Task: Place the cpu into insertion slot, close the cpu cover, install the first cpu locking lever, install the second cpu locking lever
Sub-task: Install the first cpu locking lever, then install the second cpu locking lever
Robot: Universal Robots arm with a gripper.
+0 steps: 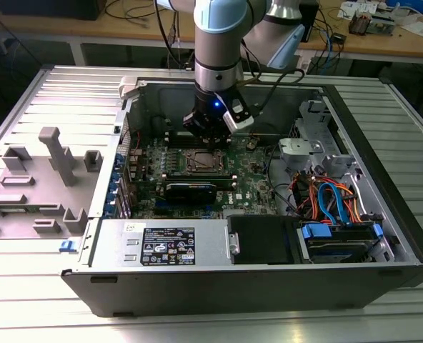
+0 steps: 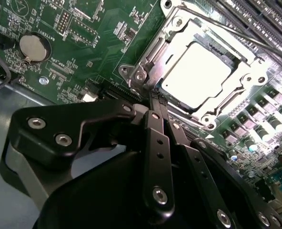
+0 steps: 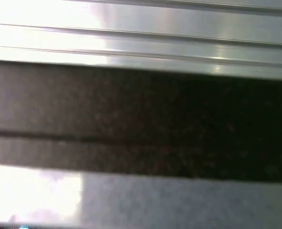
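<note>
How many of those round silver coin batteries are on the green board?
1: the coin battery sits near the green board's edge in the second wrist view; the pincer may hide others.

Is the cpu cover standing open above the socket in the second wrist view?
No: the cpu cover lies flat around the cpu, framing its bright metal top, with the shut gripper at the frame's corner.
</note>
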